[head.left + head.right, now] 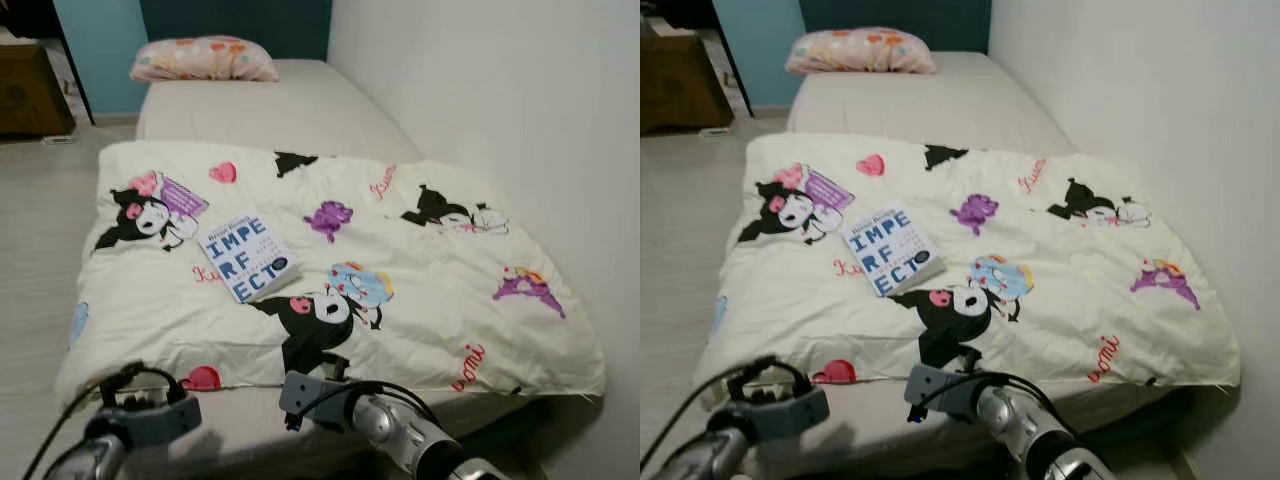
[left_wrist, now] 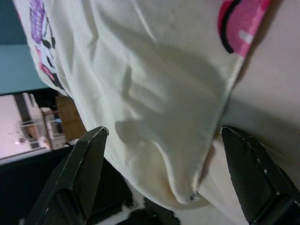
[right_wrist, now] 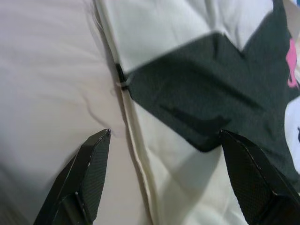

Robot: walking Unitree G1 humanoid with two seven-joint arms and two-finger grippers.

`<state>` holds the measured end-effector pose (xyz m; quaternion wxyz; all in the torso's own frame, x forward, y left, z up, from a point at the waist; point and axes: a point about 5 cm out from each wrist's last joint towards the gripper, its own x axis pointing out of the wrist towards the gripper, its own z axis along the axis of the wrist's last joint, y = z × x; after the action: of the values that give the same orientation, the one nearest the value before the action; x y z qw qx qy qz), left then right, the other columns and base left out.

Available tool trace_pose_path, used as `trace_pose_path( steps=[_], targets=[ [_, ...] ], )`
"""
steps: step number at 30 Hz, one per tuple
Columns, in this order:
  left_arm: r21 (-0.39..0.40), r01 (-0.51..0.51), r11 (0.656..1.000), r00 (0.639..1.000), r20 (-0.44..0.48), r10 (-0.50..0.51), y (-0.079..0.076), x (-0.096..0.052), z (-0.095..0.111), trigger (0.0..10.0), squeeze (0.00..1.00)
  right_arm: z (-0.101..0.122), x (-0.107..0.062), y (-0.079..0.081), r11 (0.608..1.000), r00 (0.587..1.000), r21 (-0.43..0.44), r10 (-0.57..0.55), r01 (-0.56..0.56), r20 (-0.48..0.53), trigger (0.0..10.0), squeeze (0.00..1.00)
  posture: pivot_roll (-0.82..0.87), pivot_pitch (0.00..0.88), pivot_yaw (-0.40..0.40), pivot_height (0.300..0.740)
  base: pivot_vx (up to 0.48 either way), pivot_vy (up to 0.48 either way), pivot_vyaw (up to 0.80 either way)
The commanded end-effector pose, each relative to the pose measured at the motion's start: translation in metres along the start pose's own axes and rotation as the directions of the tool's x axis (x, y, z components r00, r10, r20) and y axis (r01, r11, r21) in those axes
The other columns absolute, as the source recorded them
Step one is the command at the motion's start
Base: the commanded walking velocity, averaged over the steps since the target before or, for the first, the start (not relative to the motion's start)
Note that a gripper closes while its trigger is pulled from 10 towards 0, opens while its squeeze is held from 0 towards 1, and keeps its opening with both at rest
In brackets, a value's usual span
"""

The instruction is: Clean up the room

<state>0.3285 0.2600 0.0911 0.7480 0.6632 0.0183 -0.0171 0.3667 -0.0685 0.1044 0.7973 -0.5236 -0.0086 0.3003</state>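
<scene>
The cream cartoon-printed duvet (image 1: 400, 290) lies with its near hem crosswise just ahead of both grippers, left gripper (image 2: 161, 176) and right gripper (image 3: 161, 173), jaws spread and empty.

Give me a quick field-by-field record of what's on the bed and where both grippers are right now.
bed: mattress against the white wall, bare at the far end
pillow: pillow at the head of the bed
blanket: cartoon-print blanket spread over the near half
book: book lying flat on the blanket, left of centre
left gripper: left gripper open, at the blanket's near left corner
right gripper: right gripper open, over the blanket's near edge, nothing held
</scene>
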Motion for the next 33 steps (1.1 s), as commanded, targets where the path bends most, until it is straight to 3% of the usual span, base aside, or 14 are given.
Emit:
trace_pose_path(
  steps=[1, 3, 12, 15, 25, 32, 33],
  targets=[
    [0.083, 0.046, 0.995, 0.999, -0.022, -0.044, -0.011, -0.007, -0.010, 10.0, 0.00, -0.004, 0.000, 0.007, 0.998, 1.000, -0.062, 0.012, -0.014, -0.026, 10.0, 0.00, -0.02, 0.482, -0.105, 0.568, 0.000, 0.000, 0.00],
    [0.176, 0.052, 0.983, 0.998, -0.031, -0.047, -0.010, -0.003, -0.012, 10.0, 0.00, 0.000, 0.002, 0.002, 0.988, 1.000, -0.153, -0.021, 0.018, -0.021, 10.0, 0.00, -0.02, 0.486, -0.102, 0.568, 0.000, 0.000, 0.00],
    [0.265, 0.064, 0.962, 0.998, -0.039, -0.055, -0.008, 0.002, -0.011, 10.0, 0.00, 0.009, 0.006, -0.005, 0.956, 0.997, -0.284, -0.071, 0.070, 0.005, 10.0, 0.00, -0.03, 0.503, -0.099, 0.568, 0.000, 0.000, 0.00],
    [0.316, 0.016, 0.949, 0.999, -0.042, -0.003, 0.007, 0.012, -0.011, 10.0, 0.00, 0.014, 0.008, -0.019, 0.922, 0.988, -0.358, -0.152, 0.148, 0.017, 10.0, 0.00, -0.04, 0.510, -0.097, 0.568, 0.000, 0.000, 0.00],
    [0.343, -0.038, 0.939, 0.997, -0.054, 0.060, 0.027, 0.022, -0.013, 10.0, 0.00, 0.015, 0.009, -0.035, 0.885, 0.974, -0.415, -0.226, 0.213, 0.018, 10.0, 0.00, -0.03, 0.519, -0.096, 0.568, 0.000, 0.000, 0.00],
    [0.316, 0.004, 0.949, 0.998, -0.064, 0.017, 0.019, 0.018, -0.014, 10.0, 0.00, 0.008, 0.007, -0.014, 0.922, 0.994, -0.374, -0.111, 0.097, -0.016, 10.0, 0.00, -0.03, 0.510, -0.091, 0.568, 0.000, 0.000, 0.00],
    [0.310, 0.016, 0.950, 0.998, -0.066, 0.005, 0.016, 0.017, -0.015, 3.9, 0.00, 0.007, 0.007, -0.010, 0.925, 0.995, -0.370, -0.095, 0.081, -0.021, 6.4, 0.00, -0.03, 0.510, -0.091, 0.568, 0.000, 0.000, 0.00]
  ],
)
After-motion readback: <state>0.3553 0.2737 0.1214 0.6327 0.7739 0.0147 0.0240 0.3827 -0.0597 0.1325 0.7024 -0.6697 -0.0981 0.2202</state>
